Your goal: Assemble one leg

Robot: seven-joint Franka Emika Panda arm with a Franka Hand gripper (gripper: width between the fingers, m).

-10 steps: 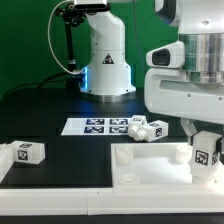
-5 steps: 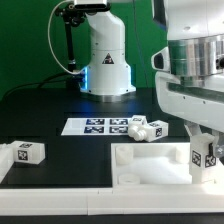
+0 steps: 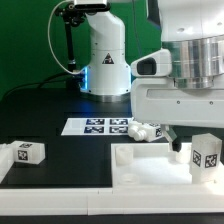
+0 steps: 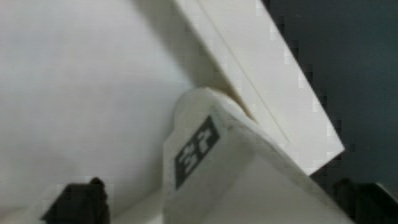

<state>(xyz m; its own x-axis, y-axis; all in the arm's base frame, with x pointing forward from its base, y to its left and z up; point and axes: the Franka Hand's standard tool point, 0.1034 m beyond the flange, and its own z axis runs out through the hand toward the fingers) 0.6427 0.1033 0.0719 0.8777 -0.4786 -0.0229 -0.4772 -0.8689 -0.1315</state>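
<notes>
I see the leg (image 3: pixel 207 156) standing on the panel (image 3: pixel 140 166); the gripper (image 4: pixel 217 203) is open and grips nothing.

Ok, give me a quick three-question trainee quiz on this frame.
1. True or false: a leg stands on the panel.
2. The lone leg at the exterior view's left rests on: A) the panel, B) the dark table, C) the marker board.
3. Fill in: the pincer is ____ (open or shut).
Key: 1 true; 2 B; 3 open.
</notes>
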